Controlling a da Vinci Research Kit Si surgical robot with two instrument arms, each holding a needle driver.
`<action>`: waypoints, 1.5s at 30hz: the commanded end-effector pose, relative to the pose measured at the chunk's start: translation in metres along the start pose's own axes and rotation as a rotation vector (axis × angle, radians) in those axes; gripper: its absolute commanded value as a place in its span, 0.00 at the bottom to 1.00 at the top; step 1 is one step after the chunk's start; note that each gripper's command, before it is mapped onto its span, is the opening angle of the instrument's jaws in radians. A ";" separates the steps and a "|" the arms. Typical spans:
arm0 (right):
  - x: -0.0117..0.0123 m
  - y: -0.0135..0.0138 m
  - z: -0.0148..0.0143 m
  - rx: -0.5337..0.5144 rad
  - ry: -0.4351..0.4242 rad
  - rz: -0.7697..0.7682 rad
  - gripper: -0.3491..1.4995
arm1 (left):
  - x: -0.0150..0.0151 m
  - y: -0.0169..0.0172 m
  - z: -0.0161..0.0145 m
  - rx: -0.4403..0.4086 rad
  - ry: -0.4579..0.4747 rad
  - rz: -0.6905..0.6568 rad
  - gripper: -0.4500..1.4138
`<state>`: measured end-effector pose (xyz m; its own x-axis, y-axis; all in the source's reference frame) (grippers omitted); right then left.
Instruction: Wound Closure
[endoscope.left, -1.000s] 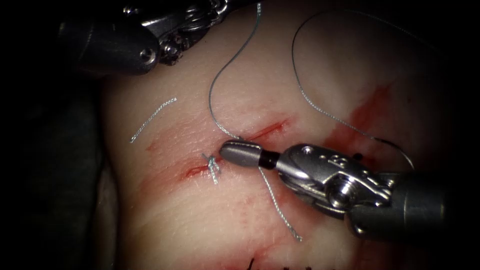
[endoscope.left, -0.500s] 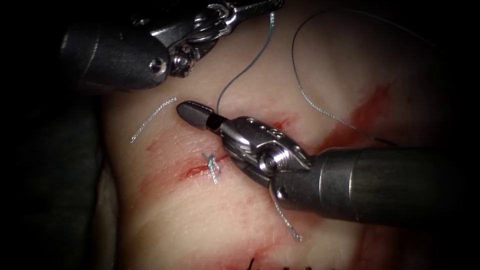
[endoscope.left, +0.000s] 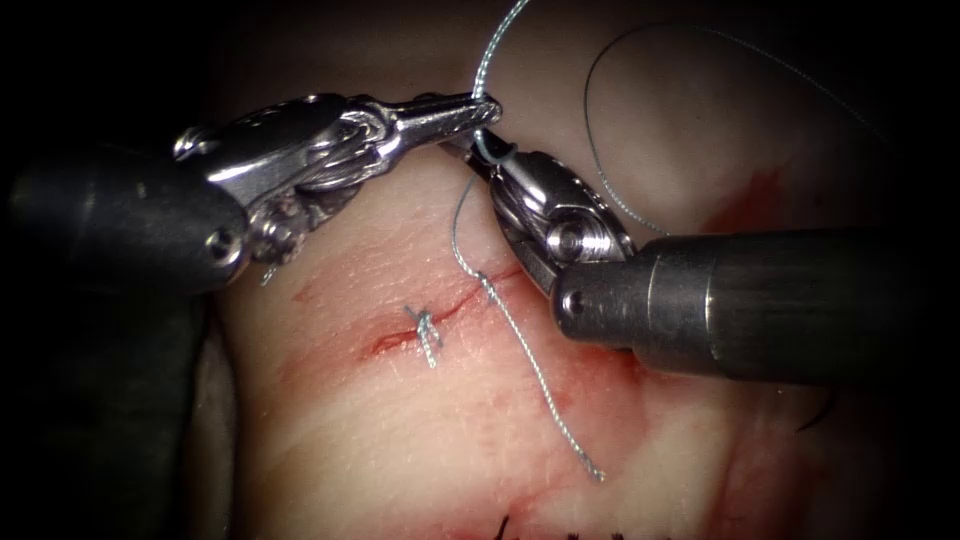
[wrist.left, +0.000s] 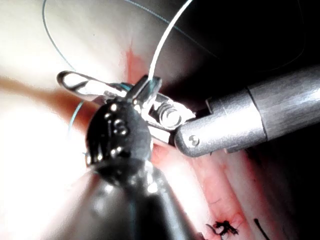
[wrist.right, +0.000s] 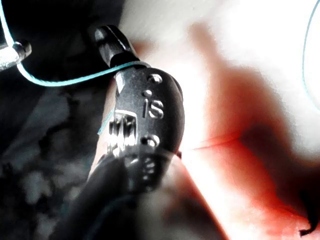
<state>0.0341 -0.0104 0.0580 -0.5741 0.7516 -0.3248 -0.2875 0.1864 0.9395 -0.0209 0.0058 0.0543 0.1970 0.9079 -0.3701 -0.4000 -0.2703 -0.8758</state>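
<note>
Overhead, left claw (endoscope.left: 488, 110) grips thread (endoscope.left: 540, 385); needle unseen.

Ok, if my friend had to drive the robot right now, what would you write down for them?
Left hand: shut on the thin blue-grey thread, above the cut in the endoscope view.
Right hand: the thread lies across it. I cannot tell whether it holds anything.
Pale pork tissue: the thread enters at the thin red cut, and its free tail lies below.
Needle: I cannot tell where it is.
Done: one small knotted stitch on the cut's left part.
Left: the second stitch is not tied yet.
</note>
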 end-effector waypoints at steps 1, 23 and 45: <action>-0.0004 -0.0005 0.0006 0.023 0.007 0.005 0.00 | -0.0006 -0.0007 0.0002 0.027 -0.012 0.006 0.00; -0.0009 -0.0020 -0.0010 0.333 0.031 0.103 0.00 | -0.0063 -0.0102 -0.0015 0.317 -0.225 0.029 0.00; -0.0021 -0.0022 -0.0006 0.549 -0.283 0.117 0.00 | -0.0084 -0.0095 0.0022 0.278 -0.280 -0.043 0.00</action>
<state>0.0349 -0.0130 0.0562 -0.3051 0.9204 -0.2444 0.2554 0.3263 0.9101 -0.0204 0.0017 0.0659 -0.0232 0.9787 -0.2040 -0.6307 -0.1726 -0.7566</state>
